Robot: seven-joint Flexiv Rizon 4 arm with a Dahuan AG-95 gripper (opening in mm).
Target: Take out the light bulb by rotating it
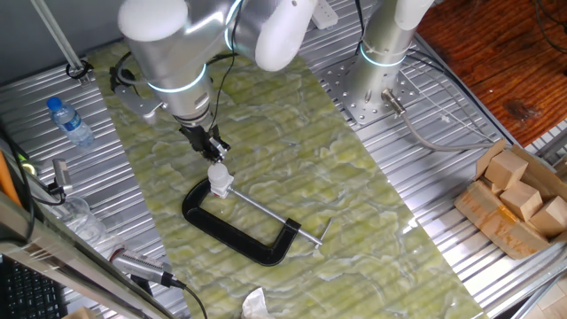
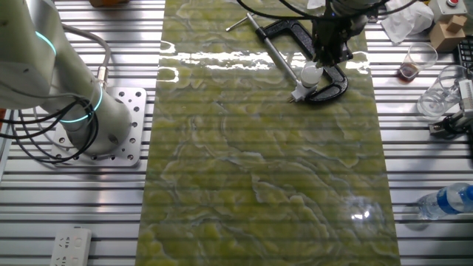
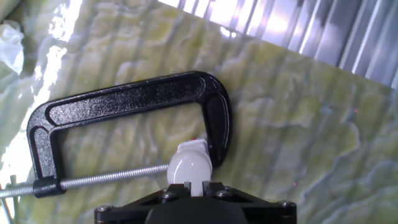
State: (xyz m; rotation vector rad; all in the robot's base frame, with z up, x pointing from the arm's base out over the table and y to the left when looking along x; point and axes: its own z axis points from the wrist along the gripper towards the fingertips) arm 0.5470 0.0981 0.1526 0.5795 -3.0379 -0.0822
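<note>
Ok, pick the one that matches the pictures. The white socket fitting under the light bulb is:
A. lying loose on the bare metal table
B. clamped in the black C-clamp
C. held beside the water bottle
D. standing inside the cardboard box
B: the socket fitting sits between the black C-clamp jaw and its screw, with the light bulb just ahead of the tool.

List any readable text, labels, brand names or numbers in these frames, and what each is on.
None can be read.
Water bottle label: too small and blurred.
C-clamp: no marking visible.
Light bulb: plain, no print visible.
Cardboard boxes: no print visible.
</note>
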